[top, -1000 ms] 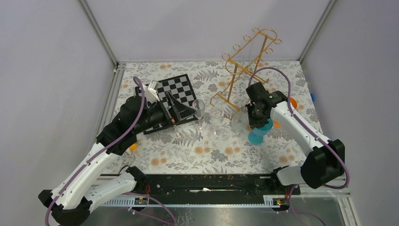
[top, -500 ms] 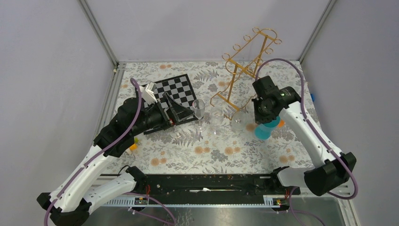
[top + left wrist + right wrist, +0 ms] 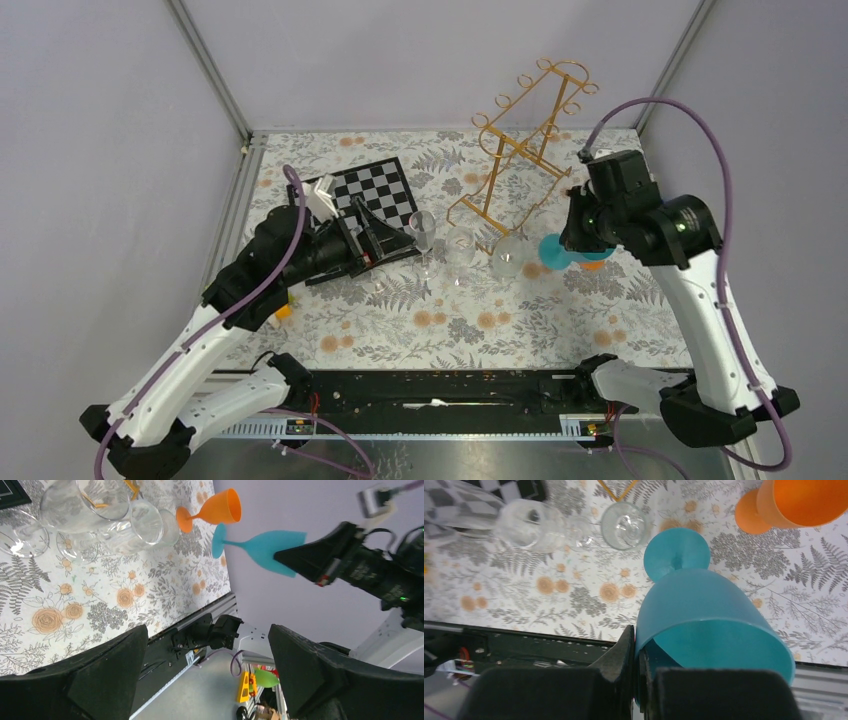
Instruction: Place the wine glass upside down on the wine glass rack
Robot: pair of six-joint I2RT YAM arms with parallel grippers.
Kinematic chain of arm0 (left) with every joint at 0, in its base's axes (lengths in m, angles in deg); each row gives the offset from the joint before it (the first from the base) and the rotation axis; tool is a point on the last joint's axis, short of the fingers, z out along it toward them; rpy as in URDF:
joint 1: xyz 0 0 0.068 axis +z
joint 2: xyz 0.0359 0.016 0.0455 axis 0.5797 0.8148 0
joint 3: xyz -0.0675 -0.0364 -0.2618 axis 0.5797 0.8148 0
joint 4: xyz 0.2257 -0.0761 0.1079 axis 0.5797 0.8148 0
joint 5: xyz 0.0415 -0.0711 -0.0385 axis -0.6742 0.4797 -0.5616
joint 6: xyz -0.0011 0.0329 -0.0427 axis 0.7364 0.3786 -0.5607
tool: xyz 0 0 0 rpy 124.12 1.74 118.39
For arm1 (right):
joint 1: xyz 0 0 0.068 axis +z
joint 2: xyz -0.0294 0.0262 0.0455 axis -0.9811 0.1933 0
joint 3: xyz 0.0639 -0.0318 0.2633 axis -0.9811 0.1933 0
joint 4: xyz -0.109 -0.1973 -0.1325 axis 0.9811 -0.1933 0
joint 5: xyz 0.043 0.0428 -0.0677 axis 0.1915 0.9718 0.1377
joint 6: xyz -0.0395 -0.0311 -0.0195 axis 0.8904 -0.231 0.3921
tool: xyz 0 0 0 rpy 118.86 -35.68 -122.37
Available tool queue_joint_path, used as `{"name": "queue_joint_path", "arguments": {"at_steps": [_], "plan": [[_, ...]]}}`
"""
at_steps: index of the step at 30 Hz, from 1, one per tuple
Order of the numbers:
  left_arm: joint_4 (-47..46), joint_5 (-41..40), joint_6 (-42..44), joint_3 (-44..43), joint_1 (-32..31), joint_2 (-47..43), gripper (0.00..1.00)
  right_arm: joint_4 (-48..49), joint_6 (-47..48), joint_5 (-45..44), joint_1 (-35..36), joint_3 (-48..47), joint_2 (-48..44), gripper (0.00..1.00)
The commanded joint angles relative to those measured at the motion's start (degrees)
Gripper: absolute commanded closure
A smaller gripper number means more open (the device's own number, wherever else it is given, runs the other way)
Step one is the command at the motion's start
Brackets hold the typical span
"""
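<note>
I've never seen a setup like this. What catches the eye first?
A bright blue glass comes first: on the right, the right gripper pinches its rim and holds it sideways in the air. Beyond it stands a tall gold rack, with clear glasses near its foot, in the middle.

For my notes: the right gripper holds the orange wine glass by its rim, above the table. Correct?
No. The right gripper holds the teal wine glass by its rim, above the table; the right wrist view shows this, the orange wine glass untouched.
</note>
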Motion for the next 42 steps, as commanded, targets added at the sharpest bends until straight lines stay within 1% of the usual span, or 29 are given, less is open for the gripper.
{"name": "queue_joint_path", "arguments": {"at_steps": [1,8,16,24,31,33,37,39,42], "plan": [[-1.76,3.15,0.22,-2.64,-1.62,3.28,0.02,-1.54,-3.29,5.45,0.39,-6.6,-2.74,1.0],[-1.71,2.33,2.28,-7.06,-8.08,10.49,0.06,-1.5,-6.89,13.56,0.4,-11.11,-3.96,1.0],[-1.76,0.2,6.43,-13.8,-15.67,19.26,0.08,3.04,-12.01,24.18,0.4,-6.87,-6.48,1.0],[-1.69,-2.93,7.07,-16.83,-19.31,24.79,0.17,5.58,-15.59,28.41,0.4,-5.43,-8.23,1.0],[-2.04,-4.94,7.91,-18.05,-20.75,27.71,0.29,7.1,-17.56,31.25,0.4,-4.51,-9.2,1.0],[-2.17,-5.99,7.76,-17.67,-20.8,27.66,0.31,7.41,-18.0,31.72,0.4,-4.17,-9.48,1.0],[-4.69,-6.86,6.94,-15.95,-20.81,27.2,0.42,8.44,-18.9,32.79,0.4,-3.6,-9.86,1.0],[-5.6,-7.38,6.49,-15.43,-20.76,27.27,0.44,8.88,-19.18,33.12,0.43,-3.45,-9.9,1.0],[-7.53,-7.12,5.68,-14.33,-20.8,27.28,0.56,9.17,-19.44,33.22,0.4,-3.32,-9.83,1.0]]}}
